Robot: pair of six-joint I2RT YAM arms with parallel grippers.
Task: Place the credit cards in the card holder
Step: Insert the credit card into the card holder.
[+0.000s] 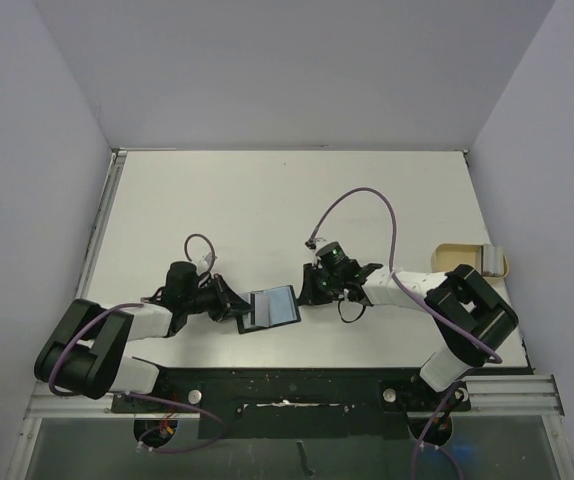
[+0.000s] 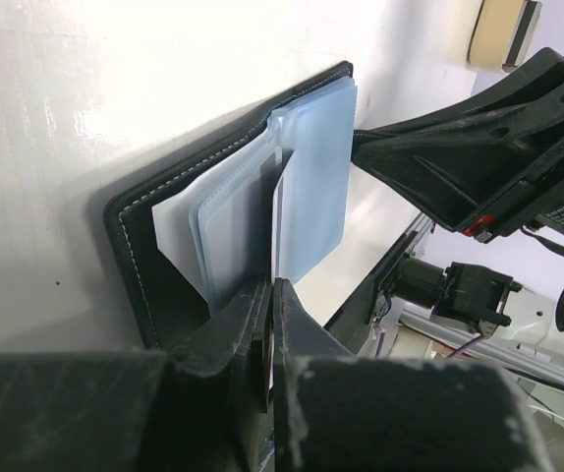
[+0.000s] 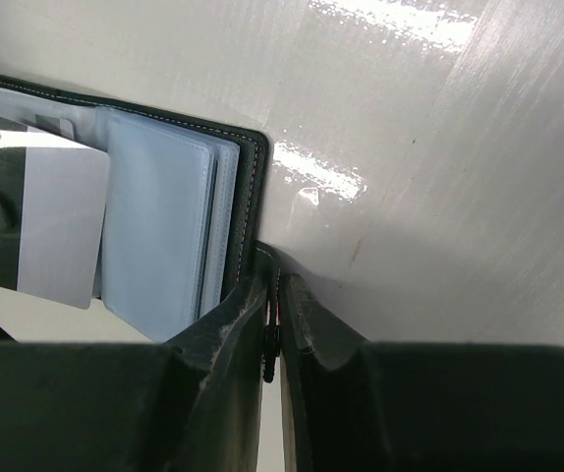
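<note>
The black card holder (image 1: 272,307) lies open on the table between my two grippers, its pale blue sleeves (image 3: 159,221) fanned out. My left gripper (image 2: 272,285) is shut on a credit card (image 3: 51,216), pale grey with a black stripe. The card lies over the holder's left half and shows edge-on (image 2: 277,226) in the left wrist view. My right gripper (image 3: 272,280) is shut on the holder's black snap tab at its right edge. From above, the left gripper (image 1: 237,308) meets the holder from the left and the right gripper (image 1: 307,292) from the right.
A tan shallow tray (image 1: 462,256) sits at the table's right edge beside the right arm, with something grey (image 1: 494,261) at its right end. Walls close in the table on three sides. The arms' bases line the near edge.
</note>
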